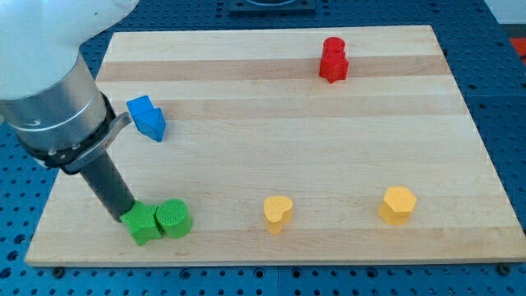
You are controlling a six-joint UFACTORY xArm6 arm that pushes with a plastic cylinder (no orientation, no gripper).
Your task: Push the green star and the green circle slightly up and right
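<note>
Two greens touching at lower left of table (pixel 460 123): star (pixel 143 224), circle (pixel 174 218) | tip (pixel 126 216) against star's upper-left edge | no fingers, plain rod | push barely begun; up-right shift left.

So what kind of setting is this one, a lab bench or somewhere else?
Most likely a robotics lab tabletop rig: a wooden board lies on a blue perforated table, small coloured blocks such as the green star and green circle sit on it, and my tip touches the star.
</note>
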